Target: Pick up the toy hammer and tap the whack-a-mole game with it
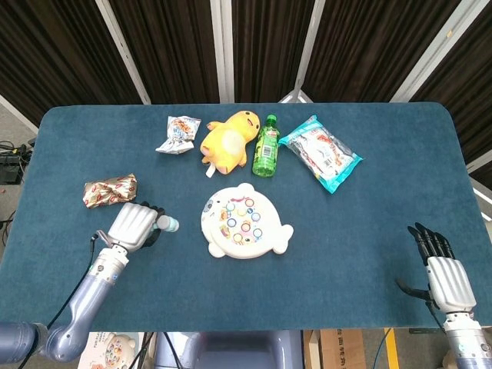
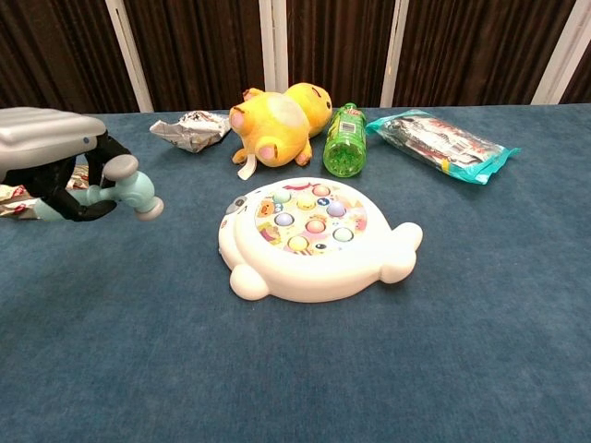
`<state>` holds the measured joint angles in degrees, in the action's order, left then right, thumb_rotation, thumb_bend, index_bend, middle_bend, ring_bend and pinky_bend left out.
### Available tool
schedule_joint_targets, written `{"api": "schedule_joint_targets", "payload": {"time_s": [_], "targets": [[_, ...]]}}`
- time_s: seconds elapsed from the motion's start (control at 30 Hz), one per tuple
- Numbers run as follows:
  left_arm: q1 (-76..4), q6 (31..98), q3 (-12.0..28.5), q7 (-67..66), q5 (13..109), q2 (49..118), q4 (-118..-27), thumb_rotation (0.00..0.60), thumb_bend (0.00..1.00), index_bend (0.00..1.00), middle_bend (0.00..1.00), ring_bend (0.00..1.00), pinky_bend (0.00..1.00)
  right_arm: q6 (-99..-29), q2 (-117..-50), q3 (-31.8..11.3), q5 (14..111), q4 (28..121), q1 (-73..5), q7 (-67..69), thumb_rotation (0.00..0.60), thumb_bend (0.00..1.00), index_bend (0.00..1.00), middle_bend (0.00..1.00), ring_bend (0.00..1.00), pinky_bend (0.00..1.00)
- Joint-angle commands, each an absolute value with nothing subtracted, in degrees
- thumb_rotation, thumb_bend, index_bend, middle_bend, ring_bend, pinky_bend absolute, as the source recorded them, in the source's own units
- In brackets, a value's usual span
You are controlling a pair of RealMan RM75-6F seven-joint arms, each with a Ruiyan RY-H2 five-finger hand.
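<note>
The white whack-a-mole game with coloured buttons sits in the middle of the blue table. My left hand grips the pale teal toy hammer by its handle, well left of the game and above the table; the hammer's head points toward the game. My right hand hovers at the table's near right corner, fingers extended, holding nothing; the chest view does not show it.
Along the far side lie a crumpled silver wrapper, a yellow plush toy, a green bottle and a blue-edged snack bag. A red-gold foil packet lies just beyond my left hand.
</note>
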<state>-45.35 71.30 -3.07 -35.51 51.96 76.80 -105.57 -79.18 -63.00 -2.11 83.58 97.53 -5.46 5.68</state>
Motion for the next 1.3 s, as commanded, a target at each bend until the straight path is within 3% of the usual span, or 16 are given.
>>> {"api": "schedule_joint_targets", "payload": {"time_s": [0.03,0.77,1.03,1.3], "targets": [[-43.9,70.6,-3.8,-33.7,53.6,77.2,-104.2,0.600,0.69,0.66,0.51,0.41,0.56,-79.3,-63.1,-2.1,83.7,97.6,-5.4,5.6,0.600,0.22,0.00,0.00,0.00,0.00],[-40.9,63.8,-4.4,-34.6,56.0,84.5,-93.4,0.600,0.69,0.64,0.50,0.41,0.56,-79.0,-63.4,-2.1,83.7,97.4,-5.5,5.3,0.600,0.22,0.00,0.00,0.00,0.00],[-40.5,62.9,-4.2,-35.7,57.4,86.0,-91.6,0.600,0.68,0.59,0.49,0.40,0.55,-79.1,-63.3,-2.2,83.7,97.5,-5.5,5.3,0.600,0.22,0.00,0.00,0.00,0.00],[-40.1,62.5,-3.5,-37.4,56.3,85.8,-92.1,0.600,0.59,0.52,0.42,0.36,0.53,-79.1,-63.2,-2.1,83.8,97.5,-5.5,5.5,0.600,0.22,0.00,0.00,0.00,0.00]]}}
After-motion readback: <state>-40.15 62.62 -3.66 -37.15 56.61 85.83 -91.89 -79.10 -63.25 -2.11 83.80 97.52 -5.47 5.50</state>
